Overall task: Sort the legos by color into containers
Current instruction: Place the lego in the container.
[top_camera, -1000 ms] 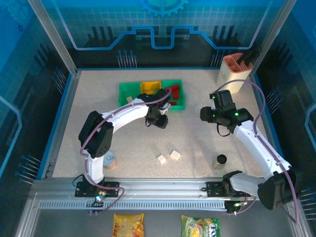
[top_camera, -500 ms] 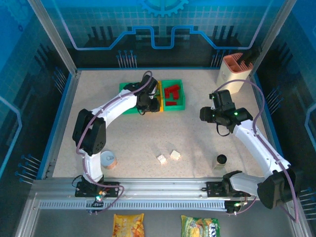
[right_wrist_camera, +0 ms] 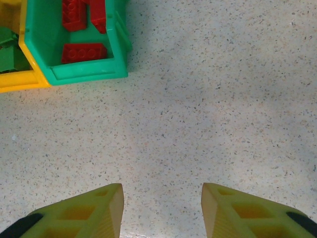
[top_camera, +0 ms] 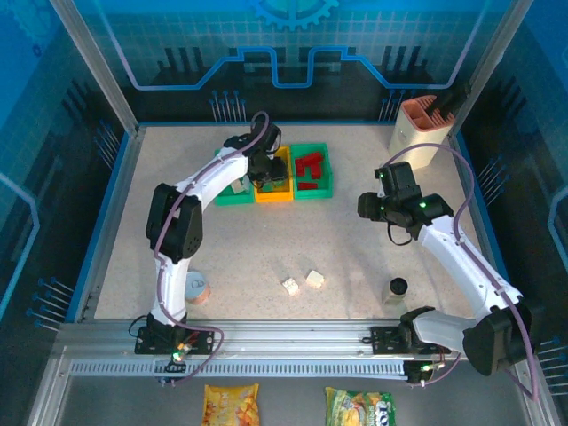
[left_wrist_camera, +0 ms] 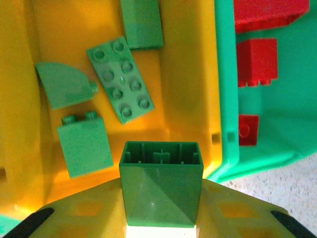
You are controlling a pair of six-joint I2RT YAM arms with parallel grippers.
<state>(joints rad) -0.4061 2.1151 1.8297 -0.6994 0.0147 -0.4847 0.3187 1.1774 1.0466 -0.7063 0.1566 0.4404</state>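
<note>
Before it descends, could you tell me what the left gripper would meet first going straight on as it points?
Probably the floor of the yellow bin, with its held green brick touching first. The flat green plate lies close, and depth is unclear.

Green brick [left_wrist_camera: 161,183]: smooth hard plastic, faint sheen.
Yellow bin [left_wrist_camera: 190,74]: glossy plastic, walls reflecting light.
Green bin [left_wrist_camera: 297,119]: same glossy plastic.
Red bricks [left_wrist_camera: 256,62]: smooth plastic, studded tops.
Desk [right_wrist_camera: 213,109]: matt, finely speckled, stone-like finish.
Right gripper [right_wrist_camera: 162,198]: fingers [right_wrist_camera: 94,213] yellow plastic, matt.
Rail [top_camera: 293,342]: bare pale metal.
</note>
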